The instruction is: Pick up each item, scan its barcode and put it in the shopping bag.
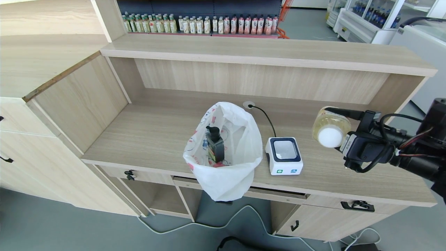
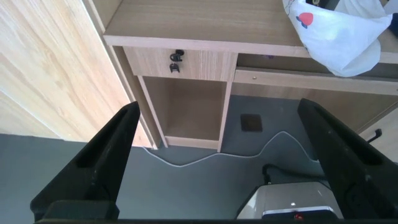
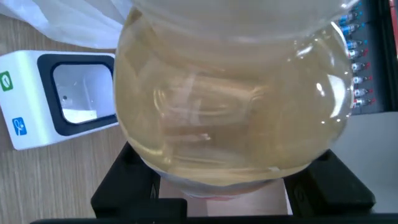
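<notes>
Clamped in the right gripper [image 1: 336,128], jaws closed around its belly: a clear jar [image 1: 327,122] of pale yellow liquid. Tipped on its side, white cap toward the head camera, held in the air above the wooden counter [image 1: 156,132], right of the scanner [image 1: 284,155] and apart from it. At the jar's base in the right wrist view, a sliver of pinkish print, too little to read.

On the scanner's white front, below the dark window: two small square icons [image 1: 286,171], one green, one blue, too small to make out. From behind the scanner, a black cable [image 1: 266,116] running to a round grommet [image 1: 248,104] in the counter.

Standing open at the counter's front edge, just beside the scanner on its left: the white shopping bag [image 1: 240,139], printed in red and blue, lettering unreadable. Inside it, upright: a dark bottle [image 1: 215,144] with a black pump head, label too small to read.

In front of the cabinet [image 2: 186,99], above counter height, above the grey floor [image 2: 186,186]: the left gripper [image 2: 214,162], fingers [image 2: 106,155] spread wide and empty.

Along the far shelf, a row of drink bottles [image 1: 200,25] with green and red labels, print unreadable.
</notes>
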{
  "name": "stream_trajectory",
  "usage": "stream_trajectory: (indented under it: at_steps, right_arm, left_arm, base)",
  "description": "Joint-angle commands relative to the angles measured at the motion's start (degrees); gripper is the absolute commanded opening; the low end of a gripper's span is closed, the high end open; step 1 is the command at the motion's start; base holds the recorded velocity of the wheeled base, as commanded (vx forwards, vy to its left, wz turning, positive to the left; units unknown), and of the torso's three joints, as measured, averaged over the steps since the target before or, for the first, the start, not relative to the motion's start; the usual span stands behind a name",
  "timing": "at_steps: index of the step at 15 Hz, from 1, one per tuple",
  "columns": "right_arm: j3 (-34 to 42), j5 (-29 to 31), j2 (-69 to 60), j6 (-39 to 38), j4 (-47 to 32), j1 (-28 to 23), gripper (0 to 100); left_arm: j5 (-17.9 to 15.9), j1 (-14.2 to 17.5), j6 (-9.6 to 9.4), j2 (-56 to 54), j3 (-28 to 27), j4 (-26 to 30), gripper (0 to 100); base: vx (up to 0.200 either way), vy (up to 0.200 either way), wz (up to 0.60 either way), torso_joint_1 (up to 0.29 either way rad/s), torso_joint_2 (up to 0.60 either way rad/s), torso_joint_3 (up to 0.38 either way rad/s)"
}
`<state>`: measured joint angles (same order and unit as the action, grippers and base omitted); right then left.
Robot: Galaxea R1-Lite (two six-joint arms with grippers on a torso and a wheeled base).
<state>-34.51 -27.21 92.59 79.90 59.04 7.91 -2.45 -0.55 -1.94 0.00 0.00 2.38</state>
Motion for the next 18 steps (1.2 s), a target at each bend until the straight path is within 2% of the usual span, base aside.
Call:
stream_trajectory:
  at_steps: [1,6,11,18]
  right_arm:
    - [-0.21,-0.56,4.09,-0.36,1.08,0.00,0]
    - [0.67,-1.88,6.38,-0.09,2.13,0.17,0]
    - [0.94,-2.94,11.21,-0.36,9.43,0.70,0]
    - [1.20,-5.22,13.23,-0.18,10.48,1.40,0]
  left_arm:
    - [-0.01,0.02,0.00,0.09,0.00,0.00,100]
    - [-0.01,0.02,0.00,0.09,0.00,0.00,100]
    - [-0.01,0.02,0.00,0.09,0.00,0.00,100]
    - [-0.01,0.02,0.00,0.09,0.00,0.00,100]
  base:
    - [0.000,0.000,0.00,0.000,0.00,0.000]
    - [0.000,0.000,0.00,0.000,0.00,0.000]
    - [0.000,0.000,0.00,0.000,0.00,0.000]
    - [0.000,0.000,0.00,0.000,0.00,0.000]
